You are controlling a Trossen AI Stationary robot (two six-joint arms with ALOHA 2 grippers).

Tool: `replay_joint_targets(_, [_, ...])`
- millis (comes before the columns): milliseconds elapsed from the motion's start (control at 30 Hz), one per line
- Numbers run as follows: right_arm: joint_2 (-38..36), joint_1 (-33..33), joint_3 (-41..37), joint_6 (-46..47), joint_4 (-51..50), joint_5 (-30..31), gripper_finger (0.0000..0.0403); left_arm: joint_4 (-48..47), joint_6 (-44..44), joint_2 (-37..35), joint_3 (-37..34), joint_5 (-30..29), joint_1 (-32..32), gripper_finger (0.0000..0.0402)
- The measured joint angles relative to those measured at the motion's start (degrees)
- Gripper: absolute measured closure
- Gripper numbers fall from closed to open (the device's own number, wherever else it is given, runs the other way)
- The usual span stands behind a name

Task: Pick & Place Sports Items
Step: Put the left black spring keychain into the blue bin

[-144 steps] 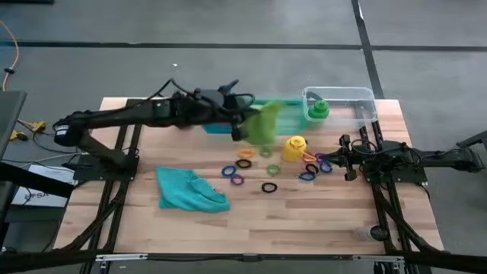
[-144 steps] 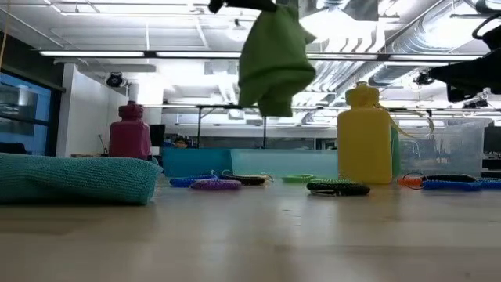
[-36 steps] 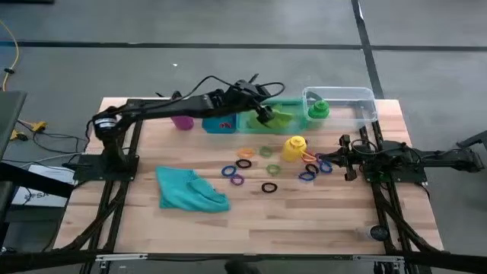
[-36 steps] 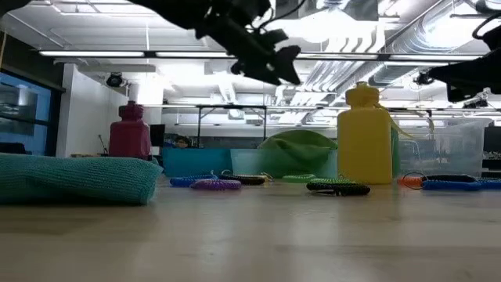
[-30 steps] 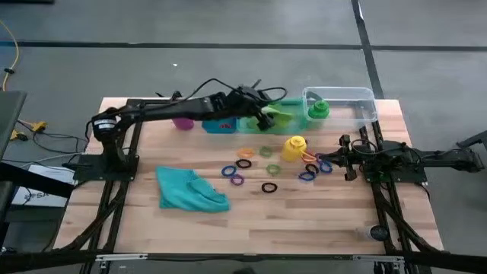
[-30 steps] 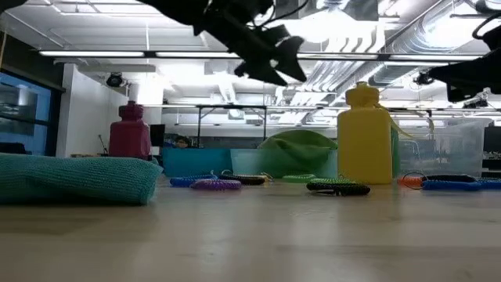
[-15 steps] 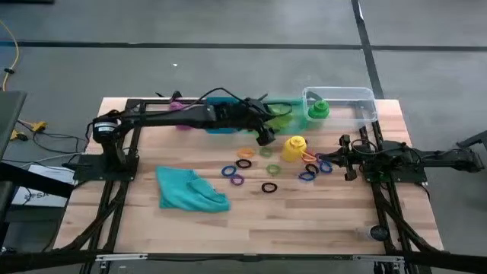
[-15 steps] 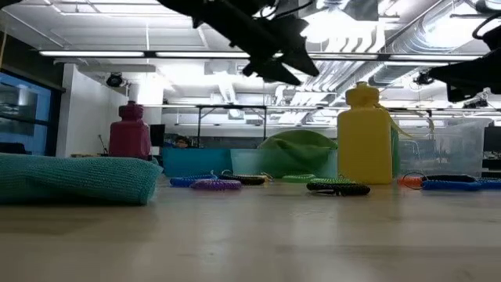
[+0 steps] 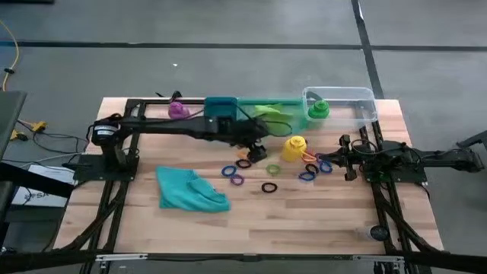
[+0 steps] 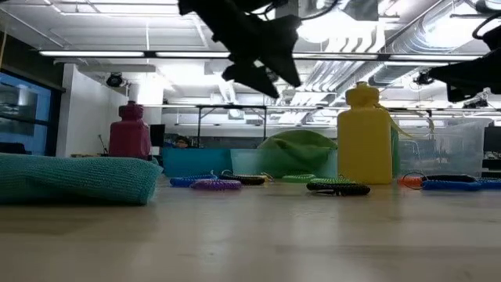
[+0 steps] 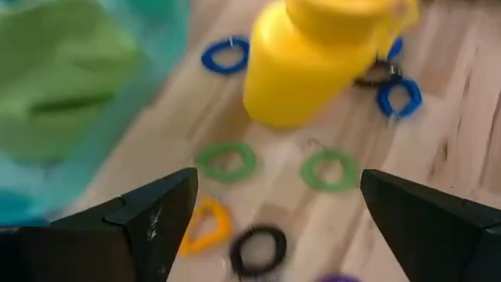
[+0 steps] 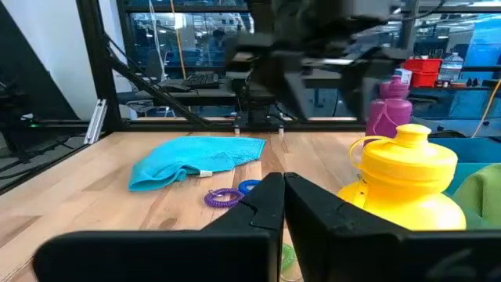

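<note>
Swung back from the green bin, the left end effector (image 9: 257,152) now hovers spread and empty above small coloured rubbery rings (image 9: 243,163) on the wooden surface (image 9: 304,221), beside the yellow plastic bottle (image 9: 294,148). Lime-green cloth (image 9: 268,114) lies in the translucent green bin (image 9: 295,106). Right end effector (image 9: 344,158) rests clenched at the surface's right side.

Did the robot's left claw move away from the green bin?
Yes. The left gripper, open and empty, was over the green bin a second ago. It has since pulled back toward the table's front, and now hangs over the rings beside the yellow bottle.
</note>
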Motion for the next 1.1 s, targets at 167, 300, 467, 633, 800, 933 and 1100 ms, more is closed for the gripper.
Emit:
replay_joint_targets(167, [0.00,0.02,0.00,-0.02,0.00,0.00,0.0402,-6.45,-3.30,0.00,0.00,0.07,-1.46,0.0110])
replay_joint_targets(300, [-0.01,0.00,0.00,0.00,0.00,0.00,0.0402,-10.89,-6.40,0.00,0.00,2.21,-2.18,0.0110])
replay_joint_targets(467, [0.00,0.00,0.00,-0.02,0.00,0.00,0.0403,-15.14,-9.45,0.00,0.00,8.35,-1.80,0.0110])
replay_joint_targets(633, [-0.02,0.02,0.00,-0.02,0.00,0.00,0.0403,-16.21,-15.39,0.91,0.00,9.36,-0.57,0.0110])
replay_joint_targets(800, [-0.01,0.01,0.00,-0.01,0.00,0.00,0.0403,-16.71,-16.49,2.68,-0.04,9.44,-0.17,0.0110])
replay_joint_targets(933, [-0.02,0.02,0.00,-0.02,0.00,0.00,0.0403,-16.80,-15.32,4.60,-0.04,9.69,0.47,0.0110])
replay_joint_targets(1100, [-0.02,0.00,0.00,-0.02,0.00,0.00,0.0403,-16.81,-13.04,7.12,-0.04,10.18,1.17,0.0110])
